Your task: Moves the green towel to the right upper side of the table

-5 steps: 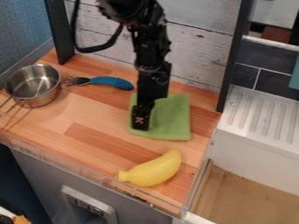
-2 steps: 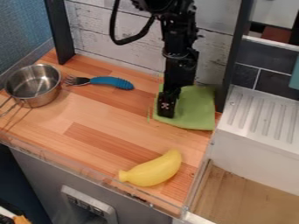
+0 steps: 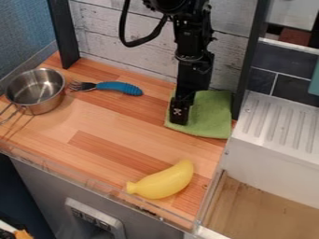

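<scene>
Camera view: green towel [image 3: 212,115] farther right

Green towel [image 3: 211,115], flat-ish, prob. slightly rumpled, at tabletop's upper R corner.

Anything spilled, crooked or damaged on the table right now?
Nothing stands out. The towel lies spread at the upper right, with the end effector at its left part; the pot stands upright and the banana looks whole.
</scene>
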